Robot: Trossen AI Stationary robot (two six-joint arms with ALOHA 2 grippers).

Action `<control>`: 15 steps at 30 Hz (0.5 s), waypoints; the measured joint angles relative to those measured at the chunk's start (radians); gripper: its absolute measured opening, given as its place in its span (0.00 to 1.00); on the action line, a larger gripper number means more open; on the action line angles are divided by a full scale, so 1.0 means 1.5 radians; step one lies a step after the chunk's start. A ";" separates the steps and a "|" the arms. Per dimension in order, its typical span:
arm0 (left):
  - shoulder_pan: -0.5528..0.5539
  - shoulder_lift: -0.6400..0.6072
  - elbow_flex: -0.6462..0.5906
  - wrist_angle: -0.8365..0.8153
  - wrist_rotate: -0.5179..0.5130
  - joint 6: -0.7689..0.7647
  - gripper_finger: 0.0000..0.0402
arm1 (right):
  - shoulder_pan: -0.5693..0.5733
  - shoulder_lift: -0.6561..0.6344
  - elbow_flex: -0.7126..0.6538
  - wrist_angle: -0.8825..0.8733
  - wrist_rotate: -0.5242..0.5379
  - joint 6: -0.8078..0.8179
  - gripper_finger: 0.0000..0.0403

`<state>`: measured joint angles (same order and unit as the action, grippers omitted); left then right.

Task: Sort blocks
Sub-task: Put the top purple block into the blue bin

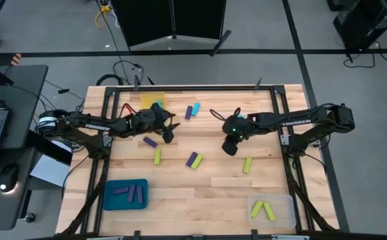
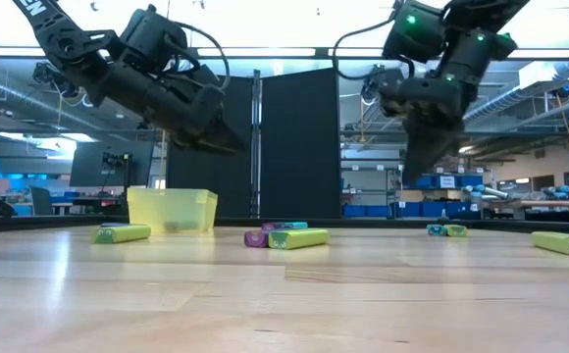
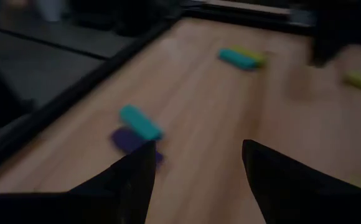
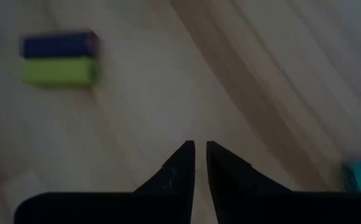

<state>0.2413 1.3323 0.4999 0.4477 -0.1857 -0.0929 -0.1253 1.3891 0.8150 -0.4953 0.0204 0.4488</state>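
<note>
Both hands are hanging above the desk (image 1: 207, 190) right now, nothing in either of them. The left hand (image 3: 196, 171) is hovering with its fingers spread wide, looking down past a cyan block (image 3: 140, 122) lying against a purple block (image 3: 131, 140). The right hand (image 4: 200, 163) is hanging with its fingers almost pinched together, only a sliver of gap, and it is carrying nothing.

The loose blocks are scattered around the middle of the desk. Taking the purple-and-green pair (image 1: 194, 160) as the marker: a lone purple block (image 1: 150, 141) and a green block (image 1: 157, 157) are lying toward the left arm's side, another green block (image 1: 247, 165) toward the right arm's side, and a purple-and-cyan pair (image 1: 193, 110) farther off near the yellow tray (image 1: 151, 101). Some are already sorted: purple ones in the blue tray (image 1: 113, 200), green ones in the clear tray (image 1: 283, 210).

These look like light, stiff little bars, likely smooth-sided, so a pinch across the narrow width at mid-length should be holding them square. Pairs lying side by side are trickier; a finger would be needing room between them, or both could slide.
</note>
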 joint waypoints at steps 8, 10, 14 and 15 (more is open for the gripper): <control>0.000 0.000 0.001 -0.030 0.123 0.019 0.58 | -0.027 0.000 0.000 0.096 -0.008 -0.046 0.13; 0.000 0.000 0.001 -0.049 0.149 0.040 0.56 | -0.031 0.000 0.000 0.105 -0.008 -0.057 0.13; 0.000 0.000 0.001 -0.056 0.179 0.025 0.53 | -0.040 0.000 0.000 0.107 -0.008 -0.075 0.13; 0.000 0.000 0.001 -0.057 0.186 0.023 0.52 | -0.042 0.000 0.000 0.107 -0.008 -0.077 0.14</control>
<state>0.2407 1.3327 0.5011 0.3628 0.0940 -0.0578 -0.1883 1.3891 0.8150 -0.3343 0.0078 0.3327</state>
